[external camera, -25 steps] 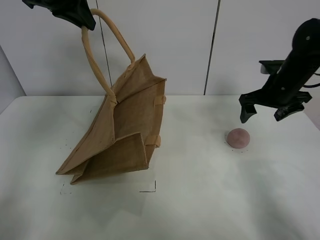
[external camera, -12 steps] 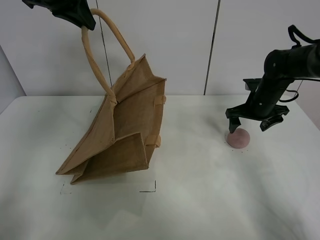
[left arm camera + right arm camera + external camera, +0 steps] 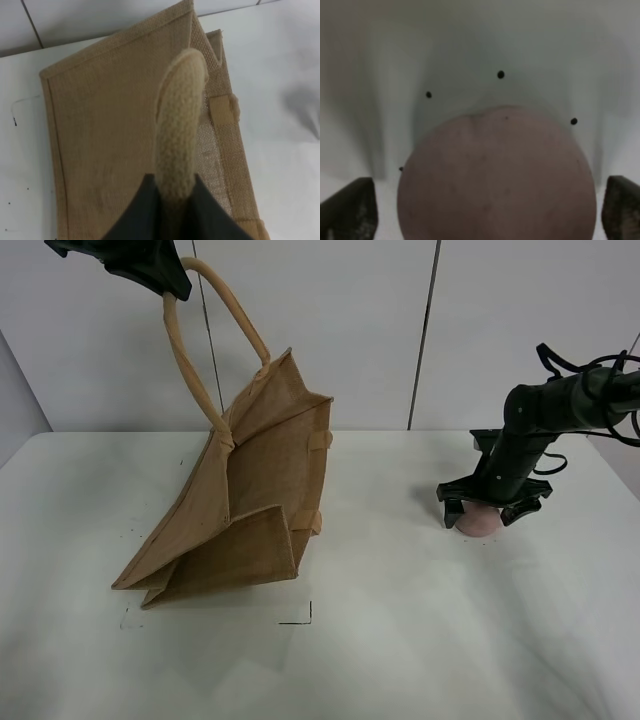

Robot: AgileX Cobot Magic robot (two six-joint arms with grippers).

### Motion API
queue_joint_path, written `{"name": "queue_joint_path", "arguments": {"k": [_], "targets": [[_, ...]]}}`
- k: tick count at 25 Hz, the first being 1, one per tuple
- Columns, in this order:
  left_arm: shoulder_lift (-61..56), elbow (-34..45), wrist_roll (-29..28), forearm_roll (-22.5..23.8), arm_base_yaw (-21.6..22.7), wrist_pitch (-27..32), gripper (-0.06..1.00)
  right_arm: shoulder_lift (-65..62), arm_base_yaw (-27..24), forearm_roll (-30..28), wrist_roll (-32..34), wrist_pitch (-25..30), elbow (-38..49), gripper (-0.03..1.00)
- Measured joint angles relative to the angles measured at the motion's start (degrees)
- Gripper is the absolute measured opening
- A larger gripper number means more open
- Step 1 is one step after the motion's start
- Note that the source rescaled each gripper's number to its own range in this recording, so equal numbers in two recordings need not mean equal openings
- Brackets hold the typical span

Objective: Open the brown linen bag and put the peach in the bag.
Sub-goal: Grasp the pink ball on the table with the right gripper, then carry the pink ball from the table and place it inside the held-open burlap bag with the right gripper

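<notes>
From the high camera we see the brown linen bag [image 3: 250, 500] standing tilted on a white table [image 3: 400, 660], its mouth raised and its base spread on the tabletop. Above the bag, the left gripper [image 3: 165, 280] is clamped on the top of one beige handle [image 3: 190, 355], and the loop is pulled taut between gripper and bag. Well to the right of the bag, apart from it, the peach [image 3: 482, 524] lies on the table. The right gripper [image 3: 492, 512] is lowered over the fruit with a dark finger on either side.

In the left wrist camera we look down the handle [image 3: 180, 125] onto the bag [image 3: 100, 140]. The left gripper [image 3: 175, 195] is closed on the handle — its dark fingers [image 3: 142, 215] press the padded weave from both sides. Beyond the handle the bag's mouth gapes a little, showing its woven inside.

In the right wrist camera the peach [image 3: 495, 175] fills the middle, dusty pink and matte. The right gripper [image 3: 485, 210] is spread wide: its fingertips [image 3: 347, 210] sit at the two edges of the view, each with a strip of white table between it and the fruit — we see no contact. Small black dots [image 3: 500, 74] mark the table around the peach. The bag is out of this view.
</notes>
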Motion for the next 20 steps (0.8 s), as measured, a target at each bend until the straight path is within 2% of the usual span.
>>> {"name": "queue_joint_path", "arguments": {"k": [3, 5, 7, 8, 15, 18, 20], "targets": [[0.0, 0.0, 0.0, 0.0, 0.0, 0.0, 0.00, 0.0, 0.0, 0.0, 0.0, 0.0, 0.0, 0.55], [0.0, 0.0, 0.0, 0.0, 0.0, 0.0, 0.00, -0.1, 0.0, 0.0, 0.0, 0.1, -0.1, 0.23], [0.0, 0.0, 0.0, 0.0, 0.0, 0.0, 0.00, -0.4, 0.0, 0.0, 0.0, 0.2, -0.3, 0.04], [0.0, 0.0, 0.0, 0.0, 0.0, 0.0, 0.00, -0.4, 0.0, 0.0, 0.0, 0.3, -0.4, 0.00], [0.0, 0.0, 0.0, 0.0, 0.0, 0.0, 0.00, -7.1, 0.0, 0.9, -1.8, 2.1, -0.3, 0.00], [0.0, 0.0, 0.0, 0.0, 0.0, 0.0, 0.00, -14.1, 0.0, 3.1, -3.9, 2.7, -0.3, 0.00], [0.0, 0.0, 0.0, 0.0, 0.0, 0.0, 0.00, -18.8, 0.0, 6.8, -7.1, 3.4, -0.3, 0.00]]}}
